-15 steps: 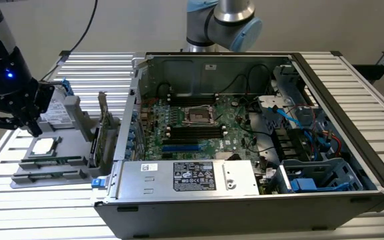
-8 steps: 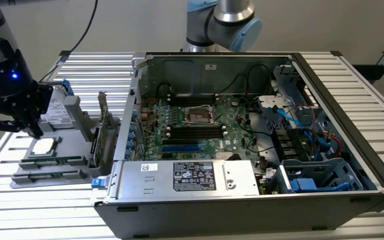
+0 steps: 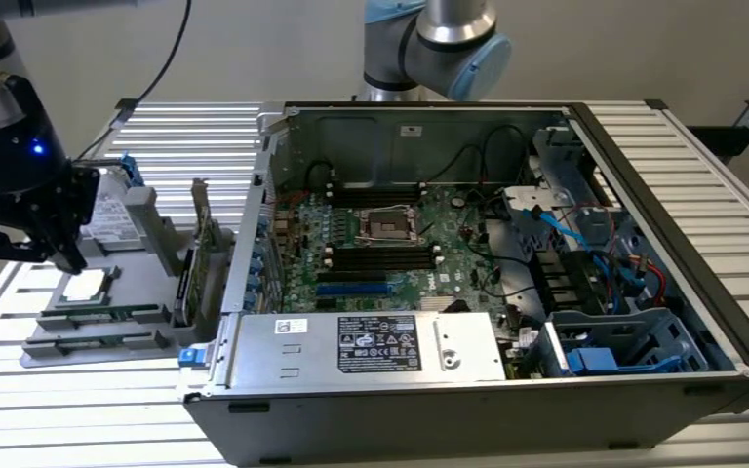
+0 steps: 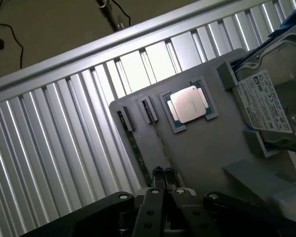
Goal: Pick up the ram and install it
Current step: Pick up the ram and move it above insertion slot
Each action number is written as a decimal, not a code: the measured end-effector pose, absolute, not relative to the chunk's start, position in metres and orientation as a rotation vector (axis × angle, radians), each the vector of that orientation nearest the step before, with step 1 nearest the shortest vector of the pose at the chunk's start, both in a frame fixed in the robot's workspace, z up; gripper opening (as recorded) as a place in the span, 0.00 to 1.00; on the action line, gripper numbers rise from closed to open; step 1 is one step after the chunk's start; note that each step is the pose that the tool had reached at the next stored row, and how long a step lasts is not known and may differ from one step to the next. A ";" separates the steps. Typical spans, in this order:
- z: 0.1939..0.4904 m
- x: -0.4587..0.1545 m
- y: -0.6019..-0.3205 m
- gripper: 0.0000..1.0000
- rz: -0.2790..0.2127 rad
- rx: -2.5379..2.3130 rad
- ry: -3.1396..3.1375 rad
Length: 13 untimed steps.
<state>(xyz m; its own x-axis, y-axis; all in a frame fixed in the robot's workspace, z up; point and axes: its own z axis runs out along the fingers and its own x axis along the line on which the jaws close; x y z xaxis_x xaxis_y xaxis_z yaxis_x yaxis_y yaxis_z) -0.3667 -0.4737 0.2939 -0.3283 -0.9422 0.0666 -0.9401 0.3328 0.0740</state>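
The ram (image 4: 136, 150), seated edge-up along the grey holder tray's (image 4: 207, 153) outer edge, is judged light, stiff and fragile, best pinched mid-length. The gripper (image 4: 163, 173) is clenched on nothing.

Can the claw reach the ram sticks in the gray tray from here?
Probably yes. The claw hangs above the gray tray, roughly in line with the two ram sticks, and nothing covers them; CPU and hard drive sit aside. Its jaws are shut, though, too narrow to straddle one.

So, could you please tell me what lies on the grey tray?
A processor, two ram sticks and a hard drive; in the wrist view the pincer hides one end of the sticks.
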 end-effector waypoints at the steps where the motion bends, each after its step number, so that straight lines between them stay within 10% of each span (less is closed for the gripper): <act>1: 0.293 -0.367 -0.474 0.10 -0.032 1.782 -2.468; 13: 0.290 -0.367 -0.474 0.10 -0.016 2.039 -2.258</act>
<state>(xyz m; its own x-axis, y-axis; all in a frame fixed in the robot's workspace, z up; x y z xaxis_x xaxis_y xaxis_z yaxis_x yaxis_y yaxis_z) -0.3668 -0.4737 0.2900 -0.0994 -0.9928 0.0663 -0.9918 0.1042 0.0742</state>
